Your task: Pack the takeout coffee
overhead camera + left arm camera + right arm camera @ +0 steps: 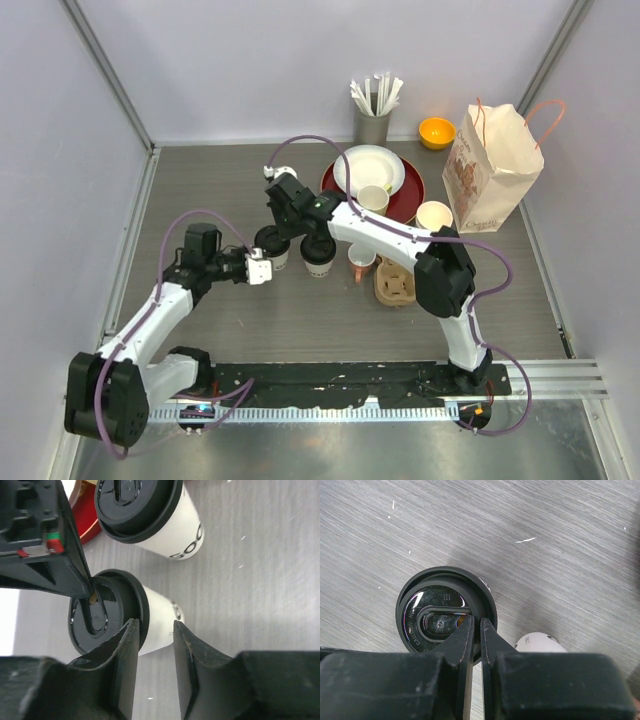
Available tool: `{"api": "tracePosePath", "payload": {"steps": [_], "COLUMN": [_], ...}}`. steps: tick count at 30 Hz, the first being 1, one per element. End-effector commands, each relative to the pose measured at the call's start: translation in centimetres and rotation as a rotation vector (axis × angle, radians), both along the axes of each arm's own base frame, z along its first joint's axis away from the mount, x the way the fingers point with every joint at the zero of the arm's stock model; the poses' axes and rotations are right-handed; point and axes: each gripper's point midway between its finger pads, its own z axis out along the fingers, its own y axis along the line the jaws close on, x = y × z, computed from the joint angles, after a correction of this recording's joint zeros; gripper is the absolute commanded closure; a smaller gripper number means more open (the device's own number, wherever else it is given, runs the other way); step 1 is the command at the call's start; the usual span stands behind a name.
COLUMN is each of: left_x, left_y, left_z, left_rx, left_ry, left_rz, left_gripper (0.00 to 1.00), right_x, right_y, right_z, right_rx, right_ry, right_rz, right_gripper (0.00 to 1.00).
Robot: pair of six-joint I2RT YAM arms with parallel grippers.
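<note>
Two takeout coffee cups with black lids stand side by side mid-table, the left cup (271, 243) and the right cup (319, 252). My right gripper (476, 622) reaches down from above and is shut on the rim of the left cup's lid (437, 615), one finger inside the rim and one outside. From the left, my left gripper (155, 625) comes in low with its jaws a little apart. Its tips sit at the left cup's white wall (159, 625), just under the lid, and do not enclose it. The right cup (150, 515) stands free beyond.
A cardboard cup carrier (394, 283) lies right of the cups, with a pink-handled mug (361, 262) beside it. Behind are a red plate (410, 195) with a white bowl (370, 165), a paper bag (490, 170), an orange bowl (437, 131) and a straw holder (372, 125).
</note>
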Motion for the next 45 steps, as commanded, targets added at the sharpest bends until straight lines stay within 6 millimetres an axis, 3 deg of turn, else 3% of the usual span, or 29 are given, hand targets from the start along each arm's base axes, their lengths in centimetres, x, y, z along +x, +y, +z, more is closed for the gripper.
{"api": "tracePosePath", "payload": {"steps": [1,7,10,13,14,17,22,28,32,38,45], "left_x": [-2.8,-2.3,-1.5,0.8,2.4,4.7,6.7,6.8,6.8,7.0,6.8], "left_y": [-1.3,-2.1,-1.6,0.1,1.6,3.9,6.1,5.6,5.9,6.6,7.2], "left_z": [2.9,7.1,9.0,10.2,10.2,9.8,5.4,3.9,4.2,5.1,4.9], "left_rx": [-0.171,-0.334,-0.423,-0.53,-0.558,-0.636,-0.654,-0.657,-0.656,-0.636,-0.623], "left_ry": [0.289,0.417,0.518,0.589,0.575,0.669,0.905,0.993,0.96,0.91,0.935], "left_rz": [0.071,0.132,0.223,0.398,0.503,0.709,0.955,0.955,0.967,0.972,0.98], "left_gripper": [0.61,0.59,0.6,0.63,0.64,0.59,0.57,0.53,0.6,0.62,0.62], "right_x": [-3.2,-3.1,-3.2,-3.3,-3.3,-3.3,-3.4,-3.7,-3.7,-3.3,-3.1], "right_y": [-1.8,-1.8,-1.7,-1.5,-1.5,-1.2,-0.4,0.5,1.3,1.6,2.0], "right_z": [-3.3,-2.6,-2.2,-1.7,-1.5,-1.0,-0.8,0.2,1.5,3.0,4.6], "right_rx": [-0.115,-0.127,-0.132,-0.129,-0.126,-0.118,-0.109,-0.091,-0.067,-0.068,-0.056], "right_ry": [0.111,0.083,0.068,0.054,0.05,0.036,0.017,0.003,-0.014,-0.039,-0.068], "right_rz": [0.027,0.036,0.042,0.05,0.051,0.06,0.089,0.131,0.172,0.193,0.208], "right_gripper": [0.99,0.99,0.99,0.99,0.99,0.99,0.99,0.98,0.84,0.71,0.64]}}
